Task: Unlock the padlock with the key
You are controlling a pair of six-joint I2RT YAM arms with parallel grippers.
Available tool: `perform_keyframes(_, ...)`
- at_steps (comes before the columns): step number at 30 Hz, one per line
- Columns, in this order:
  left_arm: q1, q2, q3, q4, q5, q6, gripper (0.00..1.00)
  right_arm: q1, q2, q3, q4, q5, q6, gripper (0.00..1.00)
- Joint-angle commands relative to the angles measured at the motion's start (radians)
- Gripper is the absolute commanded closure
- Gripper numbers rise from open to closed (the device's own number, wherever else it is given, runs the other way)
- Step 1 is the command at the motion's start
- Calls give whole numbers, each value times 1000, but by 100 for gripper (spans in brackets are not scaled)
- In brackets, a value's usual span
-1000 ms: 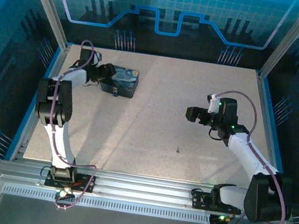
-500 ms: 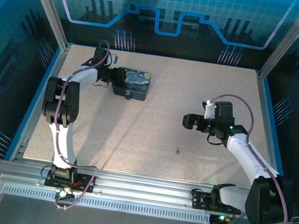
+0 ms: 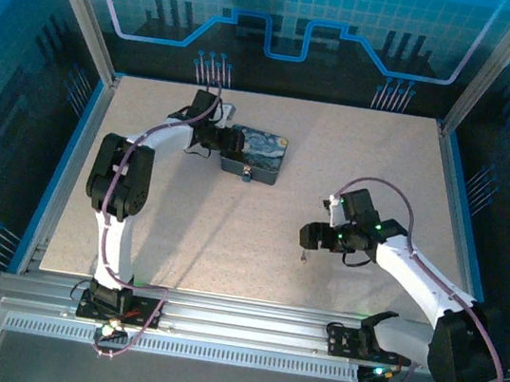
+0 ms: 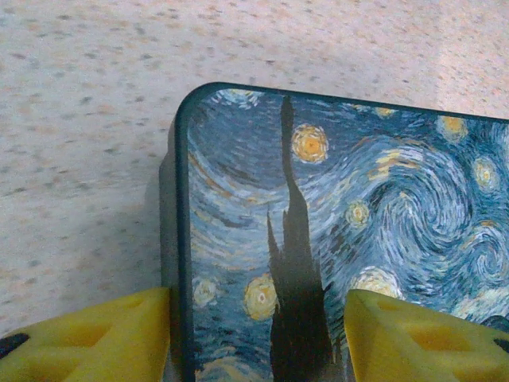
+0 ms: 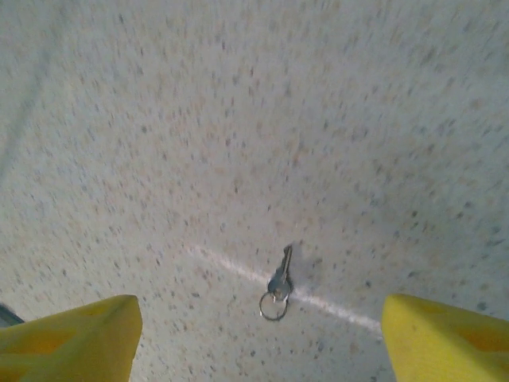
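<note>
The key point(image 5: 278, 280) is a small metal key on a ring, lying flat on the speckled table; from above it is a dark sliver point(image 3: 302, 253). My right gripper point(image 3: 311, 236) hovers just over it, open, with the key between its yellow fingers point(image 5: 71, 338) and touching neither. The padlock point(image 3: 246, 176) is a tiny greyish lump hanging at the near side of the starry-print box point(image 3: 259, 152). My left gripper point(image 3: 213, 136) is at the box's left end. One of its fingers point(image 4: 87, 338) lies against the box's side wall point(image 4: 167, 239) and the other lies over the lid.
The table point(image 3: 228, 245) is bordered by blue rails left and right and a metal frame at the near edge. A pale scratch line point(image 5: 231, 267) crosses the surface under the key.
My left gripper has carried the box and padlock rightward toward the table's middle. My right gripper has dropped down and toward the near edge, over the key, and its jaws have narrowed a little.
</note>
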Motion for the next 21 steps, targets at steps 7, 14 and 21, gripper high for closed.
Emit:
perform_keyframes(7,-86,63,88,-32,53,72,36,115,77,-42,-22,38,106,37)
perform_keyframes(14,-91,-2,66,-5,46,50,27,178,156,6,-57,137,112,46)
perform_keyframes(21,-90,-169,-83,82,-54,21,14,216,239,47,-42,153,112,54)
